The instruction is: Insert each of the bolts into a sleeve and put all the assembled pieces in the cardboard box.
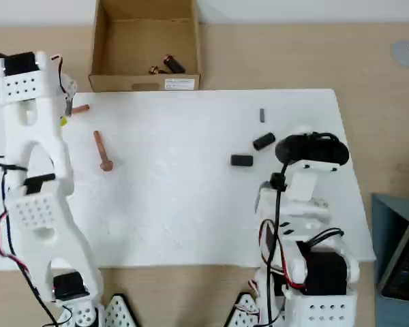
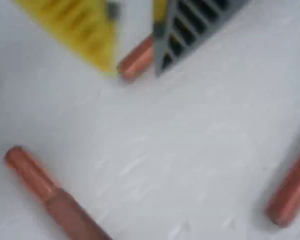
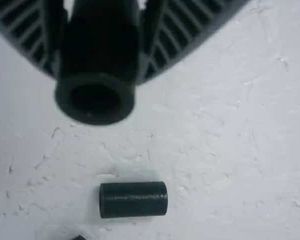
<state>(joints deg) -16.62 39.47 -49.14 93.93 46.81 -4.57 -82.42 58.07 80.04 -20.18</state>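
Note:
My left gripper [image 2: 135, 67] sits at the far left of the white mat [image 1: 191, 218], its yellow and grey fingers open over a copper bolt [image 2: 140, 57] [image 1: 80, 107]. Two more bolts [image 2: 45, 192] [image 2: 290, 195] lie on the mat near it, one of them in the high view [image 1: 102, 151]. My right gripper [image 3: 97, 75] is shut on a black sleeve [image 3: 95, 97], whose open bore faces the camera. Another sleeve [image 3: 133, 199] lies on its side just beyond. In the high view, two sleeves [image 1: 264, 142] [image 1: 241, 161] rest by the right arm [image 1: 307, 150].
The cardboard box [image 1: 144, 82] stands past the mat's far edge, with assembled pieces [image 1: 167, 65] inside. A small dark piece [image 1: 262, 115] lies on the mat beyond the sleeves. A laptop corner [image 1: 402, 259] sits off the mat at the right.

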